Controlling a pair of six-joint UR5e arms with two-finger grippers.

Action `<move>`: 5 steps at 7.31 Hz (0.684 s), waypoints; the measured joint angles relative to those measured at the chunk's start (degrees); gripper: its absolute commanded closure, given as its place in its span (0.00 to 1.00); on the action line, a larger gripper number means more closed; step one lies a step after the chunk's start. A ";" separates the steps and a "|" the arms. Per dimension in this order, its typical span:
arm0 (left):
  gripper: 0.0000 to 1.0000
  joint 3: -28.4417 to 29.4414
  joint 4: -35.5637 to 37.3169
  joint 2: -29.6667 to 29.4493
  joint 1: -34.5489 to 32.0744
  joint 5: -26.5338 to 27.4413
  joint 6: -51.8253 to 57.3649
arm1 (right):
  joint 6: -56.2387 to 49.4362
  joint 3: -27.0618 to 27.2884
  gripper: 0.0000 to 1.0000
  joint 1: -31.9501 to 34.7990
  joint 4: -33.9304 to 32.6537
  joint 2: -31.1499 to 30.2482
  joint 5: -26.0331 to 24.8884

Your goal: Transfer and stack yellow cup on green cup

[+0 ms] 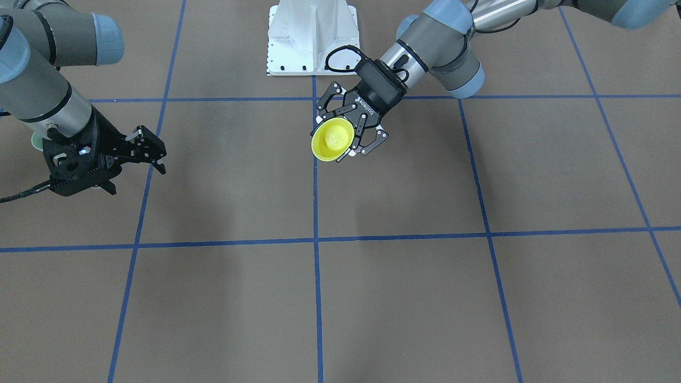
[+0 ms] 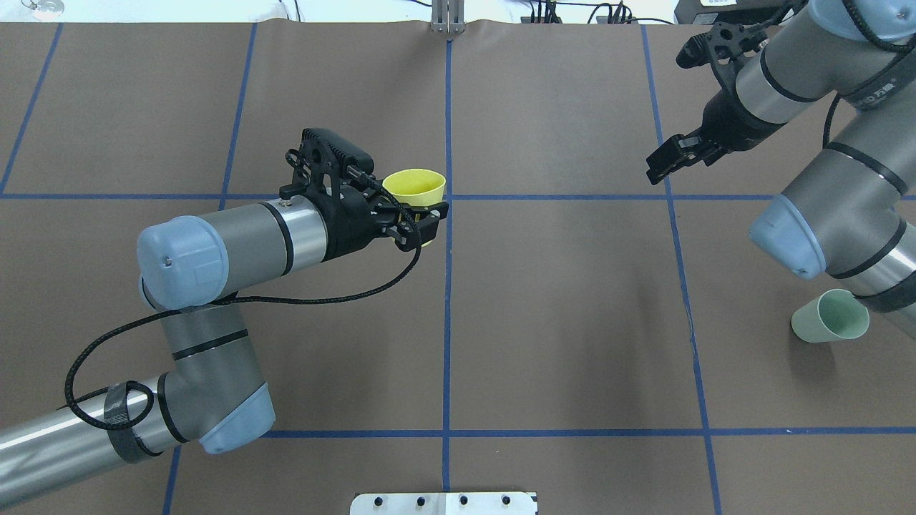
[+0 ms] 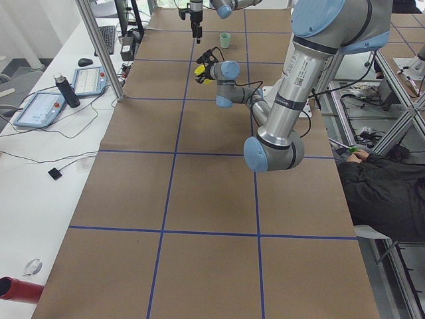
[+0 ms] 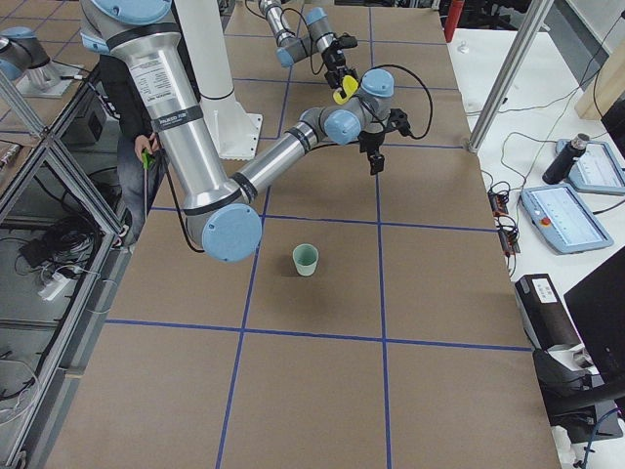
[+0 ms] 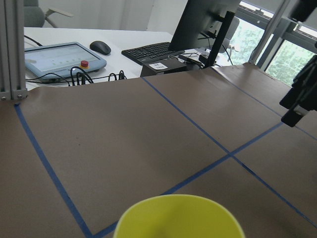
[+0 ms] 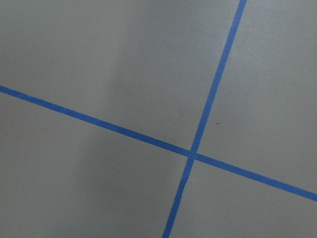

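Gripping bright yellow cup (image 2: 415,187), left fingers (image 2: 427,223) closed.

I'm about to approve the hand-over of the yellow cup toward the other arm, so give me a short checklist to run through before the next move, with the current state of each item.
1. Yellow cup held in the left claw: ok, the fingers close on its wall and it is off the table.
2. Cup mouth unobstructed for the receiving arm: ok, nothing is inside it in the front-facing view.
3. Right claw empty: ok. Open enough to receive: ok.
4. Green cup upright with its mouth free: ok, it stands alone on the table.
5. Path to the green cup: not ok, the right arm's elbow hangs right beside it in the overhead view.
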 measured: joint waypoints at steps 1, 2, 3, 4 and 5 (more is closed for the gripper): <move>0.77 2.15 -3.58 -0.05 0.02 -1.19 0.89 | 3.39 -0.06 0.01 -0.24 1.52 1.01 1.34; 0.77 3.68 -6.37 -0.08 0.04 -1.91 1.25 | 6.04 -0.76 0.01 -0.65 5.49 1.70 1.24; 0.77 4.46 -7.90 -0.10 0.02 -2.18 1.37 | 7.43 -2.50 0.01 -0.88 12.16 1.94 -0.72; 0.77 4.81 -8.54 -0.11 -0.02 -2.25 1.41 | 8.38 -4.41 0.01 -0.96 18.23 2.04 -3.28; 0.77 4.95 -8.78 -0.11 -0.05 -2.27 1.42 | 10.61 -6.13 0.01 -1.05 22.41 2.62 -4.90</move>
